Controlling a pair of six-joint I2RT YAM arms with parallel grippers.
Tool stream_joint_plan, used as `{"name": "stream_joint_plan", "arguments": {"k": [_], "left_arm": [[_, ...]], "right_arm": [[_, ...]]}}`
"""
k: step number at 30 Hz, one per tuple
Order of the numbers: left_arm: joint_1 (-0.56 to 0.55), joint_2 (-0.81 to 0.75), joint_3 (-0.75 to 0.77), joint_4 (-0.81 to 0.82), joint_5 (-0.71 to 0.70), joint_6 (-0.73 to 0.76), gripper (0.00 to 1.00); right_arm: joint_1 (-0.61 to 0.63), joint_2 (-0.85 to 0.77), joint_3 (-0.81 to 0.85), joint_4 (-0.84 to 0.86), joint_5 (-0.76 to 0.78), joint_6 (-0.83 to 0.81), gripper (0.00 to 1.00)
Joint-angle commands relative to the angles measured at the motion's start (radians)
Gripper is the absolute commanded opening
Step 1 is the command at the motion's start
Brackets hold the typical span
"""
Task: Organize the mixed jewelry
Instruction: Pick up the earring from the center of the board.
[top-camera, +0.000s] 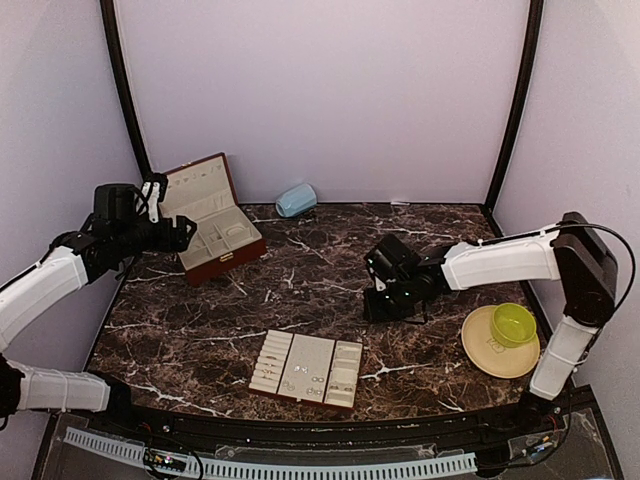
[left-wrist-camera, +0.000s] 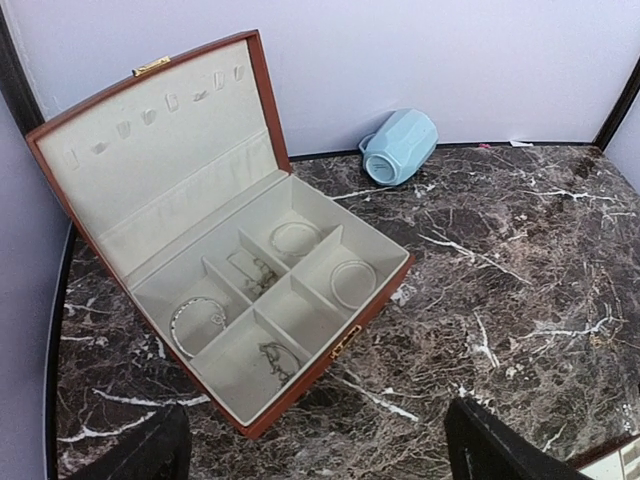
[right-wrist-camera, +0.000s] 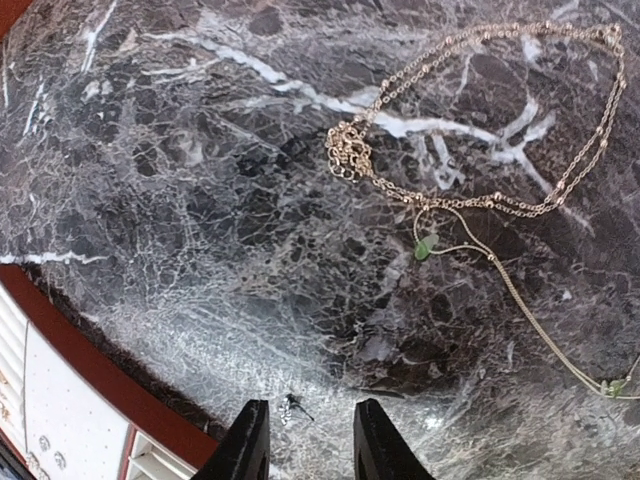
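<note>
Top external view: nearest the arm bases lies the cream-lined tray (top-camera: 306, 367), several small shiny rings and earrings (top-camera: 312, 378) already seated in its slots. Just beyond the tray and to its right, the right gripper (right-wrist-camera: 311, 437) hovers low over the marble table (top-camera: 300, 285), jaws slightly parted and holding nothing, with a tiny dark piece (right-wrist-camera: 294, 406) between their tips. Farther from the tray in the right wrist view, a gold chain (right-wrist-camera: 480, 130) with a green bead lies loose and tangled on the stone (unsorted, it appears). Right of the tray sits a yellow plate (top-camera: 485, 350) bearing a green bowl (top-camera: 513, 323). Far left of the tray, the open red-brown box (left-wrist-camera: 250, 300) holds bracelets (left-wrist-camera: 352, 283) in 5 compartments; the left gripper (left-wrist-camera: 320, 450) hangs before it, jaws wide, empty. Sorting looks partly done. Farthest back lies a blue cup (top-camera: 296, 200).
</note>
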Motion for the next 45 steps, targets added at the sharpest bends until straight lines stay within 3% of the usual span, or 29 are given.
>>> {"name": "stream_joint_plan", "arguments": {"k": [1, 36, 45], "left_arm": [[0.002, -0.053, -0.030, 0.020, -0.061, 0.067, 0.91], [0.002, -0.037, -0.028, 0.019, -0.029, 0.067, 0.90], [0.002, -0.035, -0.030, 0.029, 0.016, 0.066, 0.89]], "right_arm": [[0.005, 0.060, 0.071, -0.073, -0.039, 0.016, 0.28], [0.039, 0.176, 0.158, -0.134, -0.047, -0.002, 0.00], [0.037, 0.120, 0.154, -0.116, -0.020, 0.003, 0.00]]}}
